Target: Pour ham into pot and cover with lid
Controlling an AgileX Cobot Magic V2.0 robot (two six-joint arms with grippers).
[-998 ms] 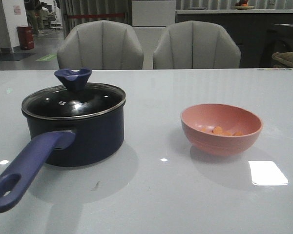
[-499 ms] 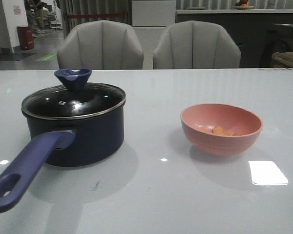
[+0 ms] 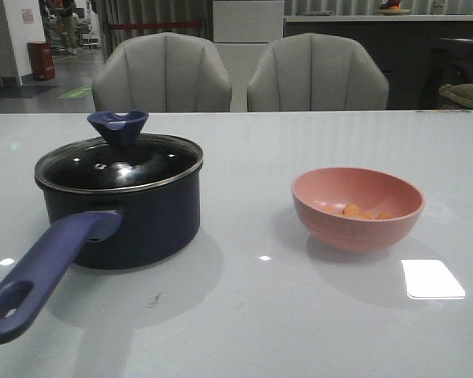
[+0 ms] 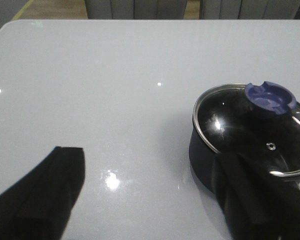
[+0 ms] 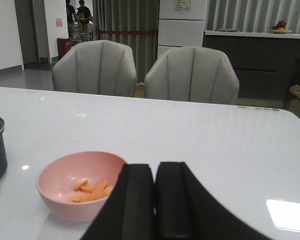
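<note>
Slight shift of the standing figures (image 3: 68, 17) far behind the desk (image 3: 244, 315), beside the red bin (image 3: 40, 60): now a touch further to the bin's right than a second ago. Small and blurred, so no finer detail.

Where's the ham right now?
In the front view the ham lies inside the pink bowl on the table's right side, right of the lidded pot.
</note>
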